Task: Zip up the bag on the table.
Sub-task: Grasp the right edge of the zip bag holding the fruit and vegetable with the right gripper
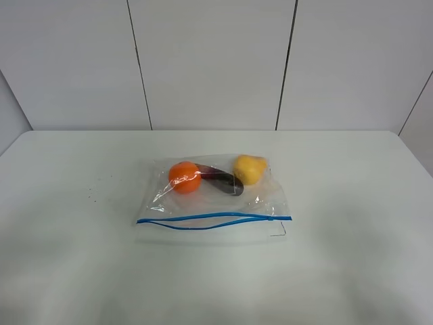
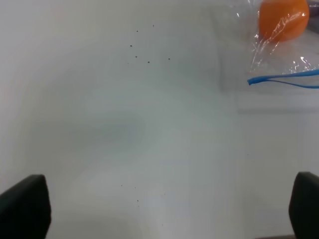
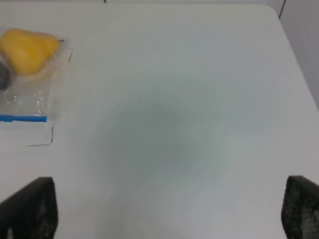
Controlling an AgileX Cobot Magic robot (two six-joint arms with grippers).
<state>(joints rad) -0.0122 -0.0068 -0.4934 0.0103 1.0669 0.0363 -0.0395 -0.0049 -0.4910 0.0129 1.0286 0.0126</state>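
Clear plastic bag [image 1: 216, 200] lies mid-frame on white surface [image 1: 352, 257], its blue zipper strip [image 1: 203, 218] unsealed along the lower edge, within reach. Left fingers [image 2: 22, 206] and right fingers [image 3: 27, 206] are wide apart and empty.

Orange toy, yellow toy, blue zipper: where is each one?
orange toy [image 1: 184, 177], high view, its round middle.
yellow toy [image 1: 249, 168], high view, its fat body.
blue zipper [image 1: 264, 217], high view, right part, where strips meet.

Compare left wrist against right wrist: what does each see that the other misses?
Left wrist only: the orange round toy fruit and dark specks on the white matte table. Right wrist only: the yellow pear-shaped toy and the table's rounded corner. Both: the table, the clear crinkly plastic bag with its blue zipper strip, and an open gripper: left gripper, right gripper.
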